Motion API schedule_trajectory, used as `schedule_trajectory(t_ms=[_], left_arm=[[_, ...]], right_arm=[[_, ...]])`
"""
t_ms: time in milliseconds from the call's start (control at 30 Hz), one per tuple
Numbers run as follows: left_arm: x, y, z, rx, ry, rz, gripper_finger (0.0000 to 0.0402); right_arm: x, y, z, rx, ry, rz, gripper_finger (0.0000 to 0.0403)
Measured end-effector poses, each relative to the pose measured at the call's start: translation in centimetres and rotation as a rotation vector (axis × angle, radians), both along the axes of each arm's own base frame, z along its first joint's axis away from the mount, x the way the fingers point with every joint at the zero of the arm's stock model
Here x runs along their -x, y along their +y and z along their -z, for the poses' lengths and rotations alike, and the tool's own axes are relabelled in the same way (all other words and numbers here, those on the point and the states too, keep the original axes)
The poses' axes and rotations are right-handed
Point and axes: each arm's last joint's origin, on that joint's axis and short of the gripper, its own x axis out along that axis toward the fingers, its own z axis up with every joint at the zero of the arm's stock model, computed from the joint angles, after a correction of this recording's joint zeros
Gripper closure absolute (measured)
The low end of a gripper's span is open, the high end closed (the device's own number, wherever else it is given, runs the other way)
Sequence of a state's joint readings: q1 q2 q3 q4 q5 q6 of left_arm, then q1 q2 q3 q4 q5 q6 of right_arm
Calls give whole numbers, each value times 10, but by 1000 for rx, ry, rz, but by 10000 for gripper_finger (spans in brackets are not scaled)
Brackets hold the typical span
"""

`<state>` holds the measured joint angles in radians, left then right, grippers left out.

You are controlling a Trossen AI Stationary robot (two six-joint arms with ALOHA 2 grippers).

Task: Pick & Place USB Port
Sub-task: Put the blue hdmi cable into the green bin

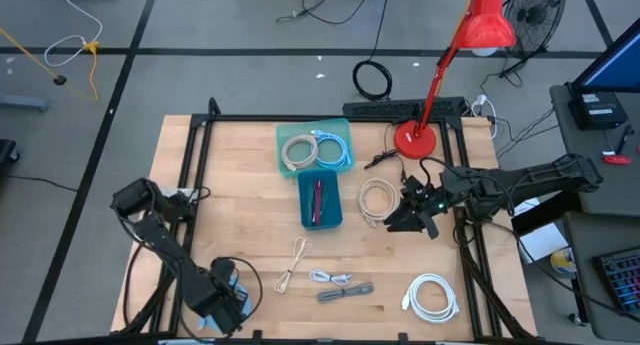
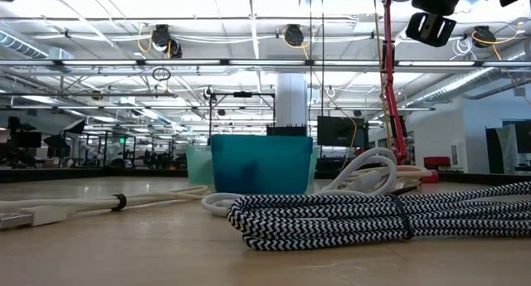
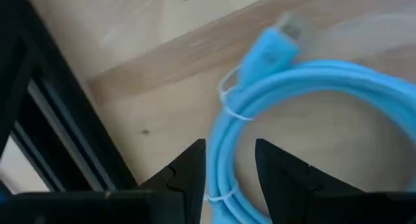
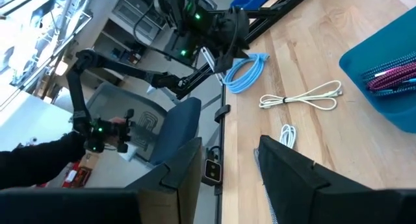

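My left gripper [image 1: 226, 305] [image 3: 231, 149] is low over the table's near-left corner, part open over a light blue coiled USB cable [image 3: 305, 87] [image 4: 246, 71]. My right gripper [image 1: 408, 215] [image 4: 227, 146] hovers open and holds nothing, right of the blue bin, beside a white coiled cable [image 1: 377, 200]. The light teal bin [image 1: 315, 167] contains coiled cables. The darker blue bin [image 1: 303, 200] holds a red braided cable [image 1: 319, 197]. Loose on the wood lie a thin beige cable [image 1: 293, 263], a small white cable [image 1: 330, 277], a black-and-white braided cable [image 1: 346, 292] [image 2: 373, 220] and a thick white coil [image 1: 432, 295]. My left gripper is over the bundled strands of the blue coil [image 3: 229, 130] with its two fingers open, which come from above. The plug end [image 3: 276, 42] points away from the fingers. In the right wrist view the coil seems to lie on the table.
Black frame rails [image 1: 195, 155] run along the table's edges. A red desk lamp stands on its base [image 1: 414, 138] at the far right. In the right wrist view a person's hand [image 4: 97, 136] shows beyond the table. Bare wood lies between the bins and the left rail.
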<state>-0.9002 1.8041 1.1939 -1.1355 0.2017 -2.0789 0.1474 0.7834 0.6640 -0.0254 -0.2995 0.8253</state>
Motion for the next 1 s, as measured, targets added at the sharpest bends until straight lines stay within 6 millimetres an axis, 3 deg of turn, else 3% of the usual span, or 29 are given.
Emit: schedule_trajectory(t_ms=[300, 733, 800, 933, 1000], left_arm=[[0, 8, 3, 57, 4, 67, 266], [4, 17, 46, 191, -56, -23, 268], [1, 20, 46, 194, -47, -26, 285], [-6, 26, 47, 230, -35, -2, 362], [-9, 29, 42, 240, -46, -9, 365]], right_arm=[[0, 0, -1, 0, -9, 8, 261], [-1, 0, -4, -28, -37, 18, 261], [-1, 0, -5, -30, -46, 18, 261], [-1, 0, -5, -29, -47, 17, 261], [-1, 0, -5, -28, -48, 17, 261]])
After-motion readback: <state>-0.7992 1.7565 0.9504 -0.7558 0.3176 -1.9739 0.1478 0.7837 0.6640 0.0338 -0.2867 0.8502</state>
